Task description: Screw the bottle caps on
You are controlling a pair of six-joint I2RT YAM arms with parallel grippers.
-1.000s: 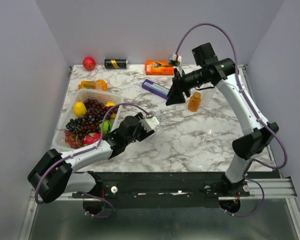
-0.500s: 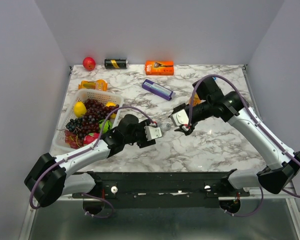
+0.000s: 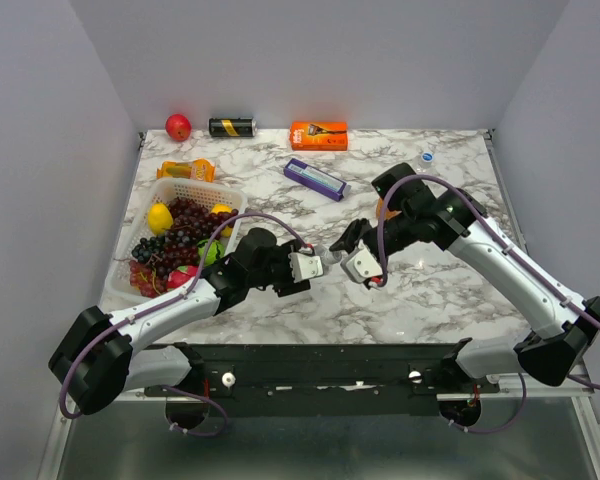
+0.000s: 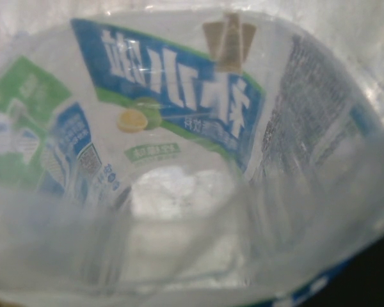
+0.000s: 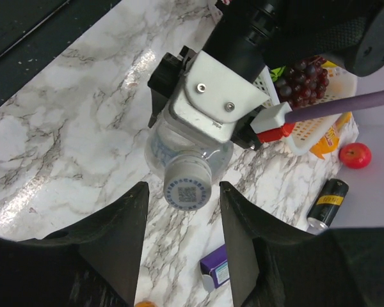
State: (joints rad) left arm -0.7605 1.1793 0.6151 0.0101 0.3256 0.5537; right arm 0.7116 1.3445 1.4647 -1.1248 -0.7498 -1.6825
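My left gripper [image 3: 308, 266] is shut on a clear bottle [image 5: 173, 148] with a blue and green label and holds it tilted above the table. The bottle fills the left wrist view [image 4: 179, 128]. A whitish cap [image 5: 187, 185] sits on its neck. My right gripper [image 5: 184, 192] is open, with one black finger on each side of that cap and not touching it; it also shows in the top view [image 3: 352, 253]. A clear bottle with a blue top stands at the back right. The orange bottle [image 3: 381, 209] is mostly hidden behind my right arm. The orange cap is out of view.
A white basket [image 3: 193, 188] of fruit stands at the left, with a yellow packet [image 3: 187, 170] behind it. A purple box [image 3: 315, 178], an orange box [image 3: 318, 134], a black can [image 3: 232, 127] and a red fruit [image 3: 178, 126] lie along the back.
My right arm swung down from the back of the table to the bottle's neck. Its fingers then drew back a little and stand open round the cap. My left arm moved slightly right.
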